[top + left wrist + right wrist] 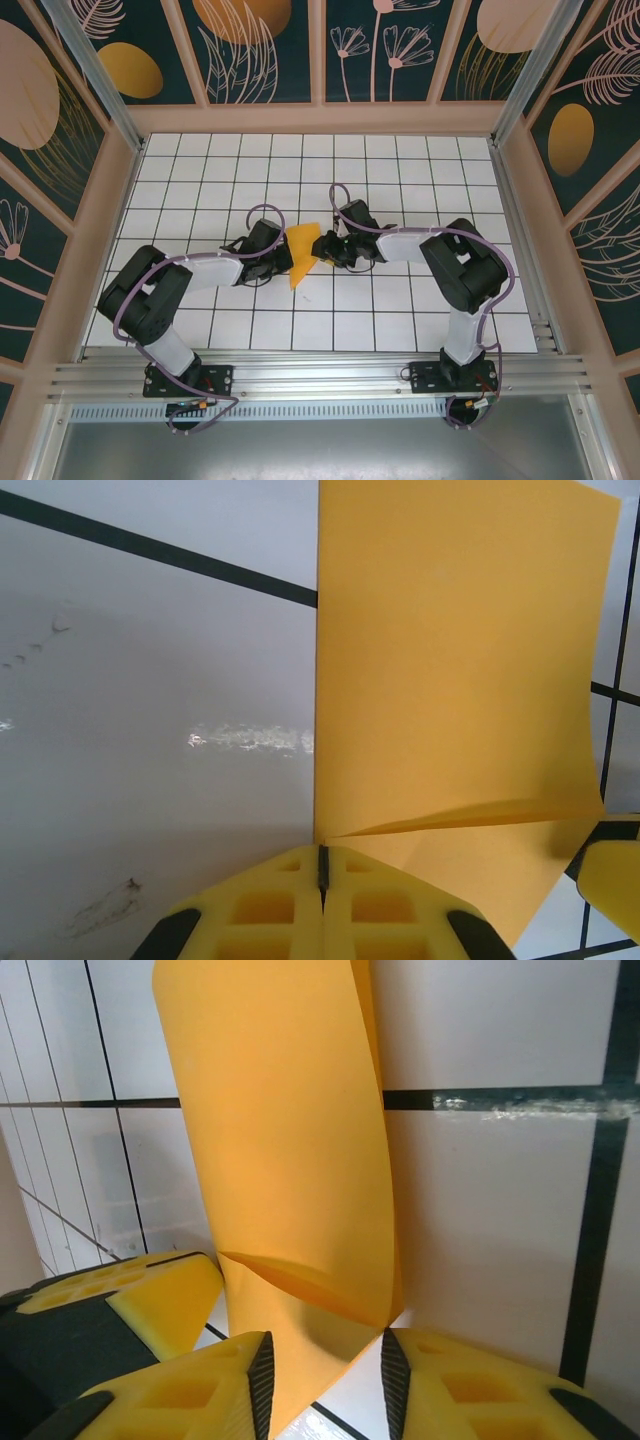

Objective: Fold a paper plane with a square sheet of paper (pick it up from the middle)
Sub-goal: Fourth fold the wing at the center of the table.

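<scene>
The square sheet of paper [303, 255] is orange-yellow and folded into a creased wedge, standing up off the white grid table between my two grippers. My left gripper [322, 855] is shut on the paper's [460, 660] lower folded edge, pads pressed together. My right gripper [325, 1360] is open, its jaws standing either side of the paper's [280, 1140] bowed lower corner. In the top view the left gripper [283, 262] is just left of the wedge and the right gripper [322, 250] just right of it. A paper plane is out of view.
White tiles with black grid lines [400, 180] surround the arms. Wooden-framed walls [320, 118] close in the back and sides. The left gripper's yellow finger [150, 1300] sits close beside the right gripper; the right finger [612, 880] edges into the left wrist view.
</scene>
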Robot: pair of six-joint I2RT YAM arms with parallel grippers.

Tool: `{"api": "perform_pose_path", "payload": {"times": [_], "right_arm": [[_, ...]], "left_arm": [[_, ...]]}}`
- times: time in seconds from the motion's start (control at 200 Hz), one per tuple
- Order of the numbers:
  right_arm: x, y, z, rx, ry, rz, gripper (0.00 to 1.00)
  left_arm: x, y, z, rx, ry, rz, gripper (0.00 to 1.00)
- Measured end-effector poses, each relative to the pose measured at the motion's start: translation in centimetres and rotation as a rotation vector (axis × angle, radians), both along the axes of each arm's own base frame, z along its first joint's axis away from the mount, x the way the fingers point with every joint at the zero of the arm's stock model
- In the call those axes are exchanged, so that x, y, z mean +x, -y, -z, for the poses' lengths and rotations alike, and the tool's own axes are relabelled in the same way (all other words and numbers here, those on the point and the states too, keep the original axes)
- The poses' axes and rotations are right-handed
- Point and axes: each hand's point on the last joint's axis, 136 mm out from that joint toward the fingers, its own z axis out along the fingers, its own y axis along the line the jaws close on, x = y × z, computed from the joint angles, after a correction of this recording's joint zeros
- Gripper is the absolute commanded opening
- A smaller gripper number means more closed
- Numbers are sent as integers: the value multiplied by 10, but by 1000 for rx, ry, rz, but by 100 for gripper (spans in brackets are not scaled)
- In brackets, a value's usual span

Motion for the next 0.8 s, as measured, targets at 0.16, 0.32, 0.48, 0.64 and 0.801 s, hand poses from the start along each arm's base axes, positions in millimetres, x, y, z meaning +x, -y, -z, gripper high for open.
{"api": "perform_pose_path", "payload": {"times": [0.16, 0.32, 0.48, 0.64, 0.801], "right_arm": [[1, -2, -2, 14, -3, 3, 31], [3, -6, 1, 30, -10, 0, 28], [2, -10, 1, 52, -22, -2, 26], [5, -12, 1, 66, -16, 0, 15], [7, -13, 3, 65, -18, 11, 0]], "left_arm": [[0, 0, 0, 0, 0, 1, 6], [0, 0, 0, 0, 0, 0, 6], [0, -1, 0, 2, 1, 1, 7], [1, -2, 0, 2, 0, -1, 8], [-1, -5, -1, 16, -5, 3, 18]]}}
